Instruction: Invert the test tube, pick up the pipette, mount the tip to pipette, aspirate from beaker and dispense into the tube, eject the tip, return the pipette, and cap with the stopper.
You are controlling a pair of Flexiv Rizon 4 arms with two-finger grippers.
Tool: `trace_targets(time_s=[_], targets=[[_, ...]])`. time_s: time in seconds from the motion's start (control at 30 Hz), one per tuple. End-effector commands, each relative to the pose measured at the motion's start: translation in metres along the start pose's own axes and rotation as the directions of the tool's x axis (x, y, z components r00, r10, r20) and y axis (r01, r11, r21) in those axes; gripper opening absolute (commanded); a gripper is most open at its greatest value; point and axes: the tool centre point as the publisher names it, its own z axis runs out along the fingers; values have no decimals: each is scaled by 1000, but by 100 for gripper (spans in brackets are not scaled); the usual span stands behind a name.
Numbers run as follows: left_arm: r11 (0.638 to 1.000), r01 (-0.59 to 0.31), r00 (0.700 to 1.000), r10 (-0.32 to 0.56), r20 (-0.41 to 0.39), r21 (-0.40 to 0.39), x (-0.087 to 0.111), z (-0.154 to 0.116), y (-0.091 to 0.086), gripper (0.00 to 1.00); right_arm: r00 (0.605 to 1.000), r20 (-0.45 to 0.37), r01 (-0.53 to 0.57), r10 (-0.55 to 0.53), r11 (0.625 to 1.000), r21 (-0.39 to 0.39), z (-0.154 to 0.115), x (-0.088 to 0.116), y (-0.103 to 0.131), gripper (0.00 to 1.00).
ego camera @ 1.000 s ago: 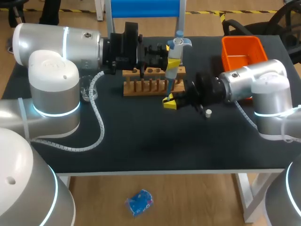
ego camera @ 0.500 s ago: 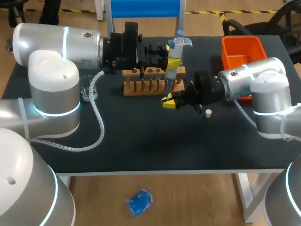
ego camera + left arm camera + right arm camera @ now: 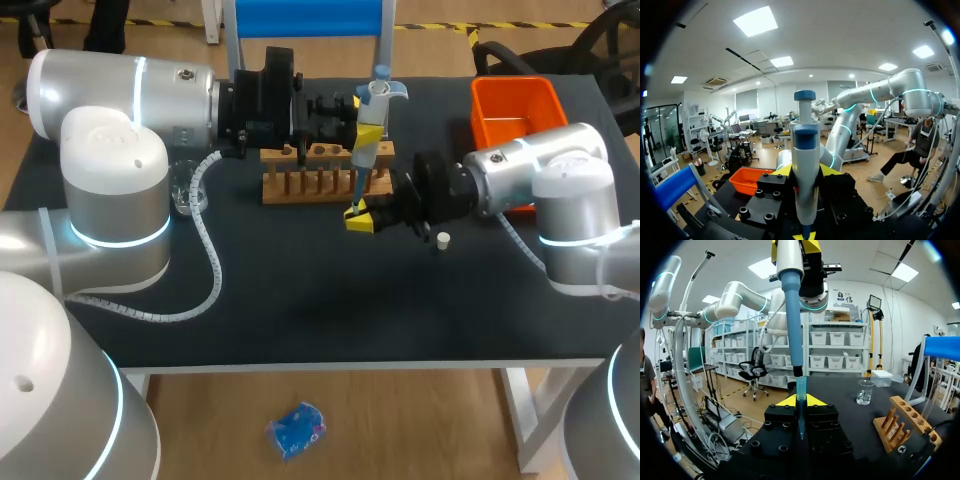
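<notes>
Right tool [image 3: 358,215] held tip [image 3: 801,390] still at pipette [image 3: 368,135] nozzle.

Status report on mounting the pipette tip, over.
Left end effector shut on pipette, upright. Right end effector shut on tip, right at the nozzle; seated or not, cannot tell. Wooden rack close behind, not blocking.

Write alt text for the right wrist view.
The right hand holds a blue pipette tip upright, with the pipette directly above, its end at the tip's mouth. Beyond, on the black table, stand a glass beaker and a wooden tube rack.
</notes>
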Motion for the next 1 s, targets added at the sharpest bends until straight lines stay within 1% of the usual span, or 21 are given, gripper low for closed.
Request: trace_targets(time_s=[0.03, 0.53, 0.87, 1.0], targets=[[1000, -2, 1000, 2, 2, 5, 1, 0, 1, 0, 1000, -3, 1, -1, 1000, 1, 0, -2, 1, 0], [1000, -2, 1000, 2, 2, 5, 1, 0, 1, 0, 1000, 0, -3, 3, 1000, -6, -2, -5, 0, 0], [1000, -2, 1000, 2, 2, 5, 1, 0, 1, 0, 1000, -2, 19, -19, 1000, 15, -2, -5, 4, 0], [1000, -2, 1000, 2, 2, 5, 1, 0, 1, 0, 999, -2, 46, -45, 999, 28, -2, -2, 6, 0]])
